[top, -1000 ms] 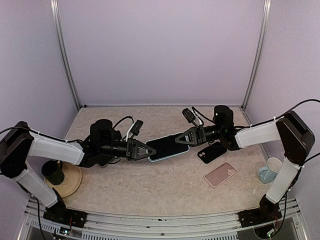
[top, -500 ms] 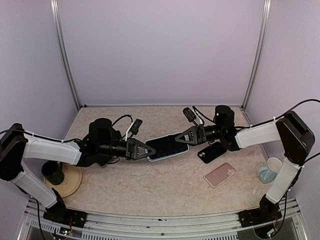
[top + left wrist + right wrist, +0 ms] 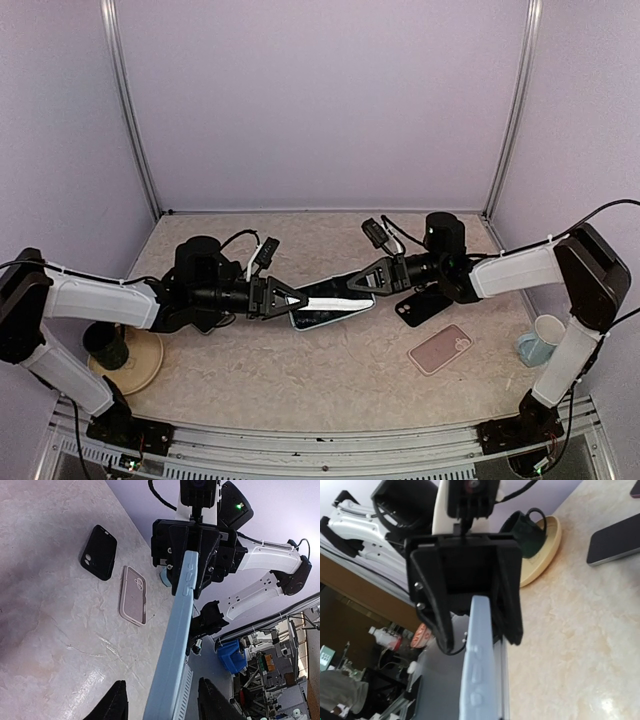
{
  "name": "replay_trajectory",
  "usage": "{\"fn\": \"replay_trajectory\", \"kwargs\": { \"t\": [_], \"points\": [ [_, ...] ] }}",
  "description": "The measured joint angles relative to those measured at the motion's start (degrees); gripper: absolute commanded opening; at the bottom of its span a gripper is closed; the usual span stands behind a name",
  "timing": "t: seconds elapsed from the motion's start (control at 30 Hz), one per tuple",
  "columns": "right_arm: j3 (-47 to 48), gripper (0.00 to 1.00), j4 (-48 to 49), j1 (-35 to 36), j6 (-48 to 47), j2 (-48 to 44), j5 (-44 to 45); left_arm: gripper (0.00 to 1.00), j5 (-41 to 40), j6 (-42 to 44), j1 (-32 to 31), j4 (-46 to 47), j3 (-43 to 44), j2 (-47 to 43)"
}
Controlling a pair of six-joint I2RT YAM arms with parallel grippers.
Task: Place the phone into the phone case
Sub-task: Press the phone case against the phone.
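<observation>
Left of centre, the left gripper (image 3: 296,299) has its jaws spread either side of the light-blue phone case (image 3: 330,297), not gripping it. The case sits mid-frame, tipped up on edge, with the dark phone (image 3: 333,315) in it. The right gripper (image 3: 353,284) is pinching its other end tight.

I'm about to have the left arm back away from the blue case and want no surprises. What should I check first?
1. Grip: right end effector shut on the light blue case: ok.
2. Release: left end effector open, its fingers either side of the case with gaps: ok.
3. Seating: phone fully in the case: cannot tell.
4. Level: case held flat: not ok, tilted on edge.
5. Surroundings: black case and pink case lie on the table, apart from it: ok.
</observation>
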Motion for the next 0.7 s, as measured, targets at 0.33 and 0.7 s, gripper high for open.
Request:
{"fn": "replay_trajectory", "kwargs": {
  "t": [0.33,0.7],
  "points": [
    [0.26,0.00,-1.95,-1.03,-1.90,-2.93,3.74,0.53,1.46,-0.87,-0.59,0.44,-1.46,0.00],
    [0.26,0.00,-2.23,-1.27,-1.57,-2.91,4.11,0.30,1.44,-1.25,-0.70,1.75,-1.46,0.02]
  ]
}}
